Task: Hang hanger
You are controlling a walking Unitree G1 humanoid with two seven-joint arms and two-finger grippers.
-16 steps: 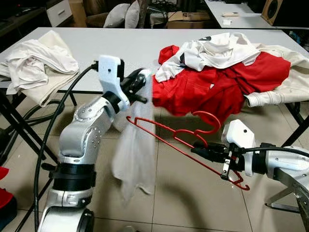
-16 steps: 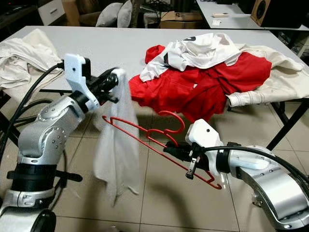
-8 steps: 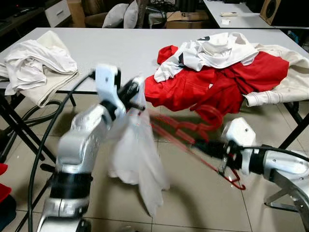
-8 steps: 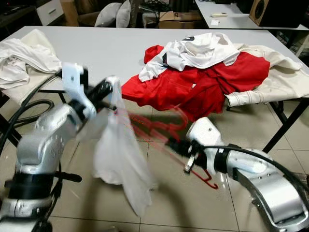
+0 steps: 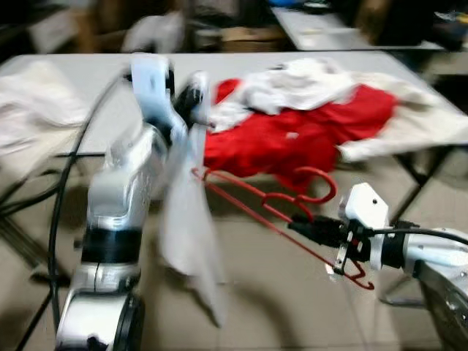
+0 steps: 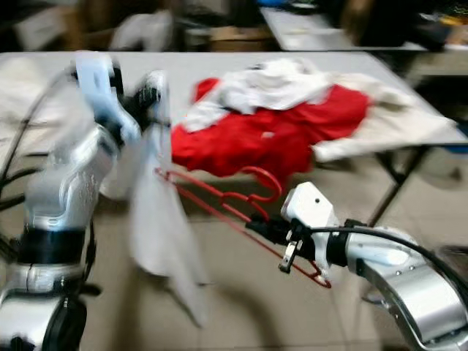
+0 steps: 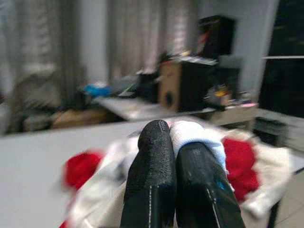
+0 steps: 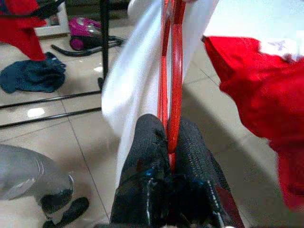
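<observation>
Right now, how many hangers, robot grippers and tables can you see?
Red hanger: 1
Grippers: 2, the left gripper holding a white cloth and the right gripper holding the hanger
Tables: 2, the grey table and one in the background
Total: 5

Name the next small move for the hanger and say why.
Probably ease the right gripper forward so the hanger tip slides into the white cloth. The left gripper holds that cloth up, pinched shut, and the hanger's end is just at the cloth's edge.
</observation>
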